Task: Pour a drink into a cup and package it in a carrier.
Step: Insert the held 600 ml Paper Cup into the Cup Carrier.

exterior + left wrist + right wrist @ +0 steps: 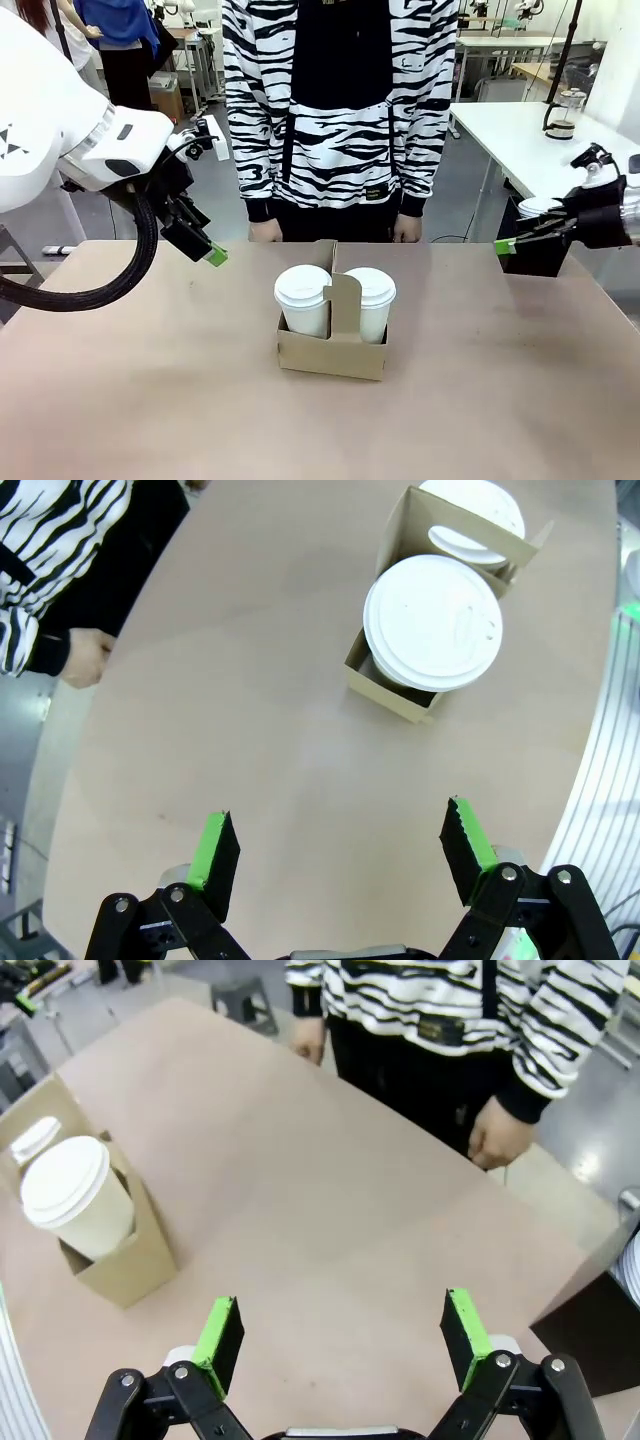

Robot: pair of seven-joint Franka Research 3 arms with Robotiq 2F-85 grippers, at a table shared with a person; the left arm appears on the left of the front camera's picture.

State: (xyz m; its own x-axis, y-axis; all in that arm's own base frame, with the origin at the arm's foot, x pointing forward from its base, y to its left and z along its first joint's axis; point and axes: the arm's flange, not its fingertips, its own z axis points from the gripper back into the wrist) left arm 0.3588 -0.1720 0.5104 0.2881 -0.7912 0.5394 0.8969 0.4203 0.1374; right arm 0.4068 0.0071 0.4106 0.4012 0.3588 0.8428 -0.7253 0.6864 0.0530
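The brown cardboard carrier (333, 350) stands in the middle of the table with two white lidded cups in its pockets, one on the left (302, 296) and one on the right (370, 300). The drink is hidden, as both cups have lids on. My left gripper (205, 250) hovers open above the table, left of the carrier and apart from it. In the left wrist view its fingers (338, 815) are spread wide, with the carrier (385, 685) and nearest cup (432, 622) ahead. My right gripper (508, 245) hangs open at the table's right edge. The right wrist view has it (342, 1302) holding nothing, the carrier (125, 1265) far left.
A person in a striped top stands at the far edge, hands (265, 231) (407, 230) resting by the table. A black bin (535, 255) with a white stack in it sits beside the right gripper. A glass jug (565, 110) stands on a white table behind.
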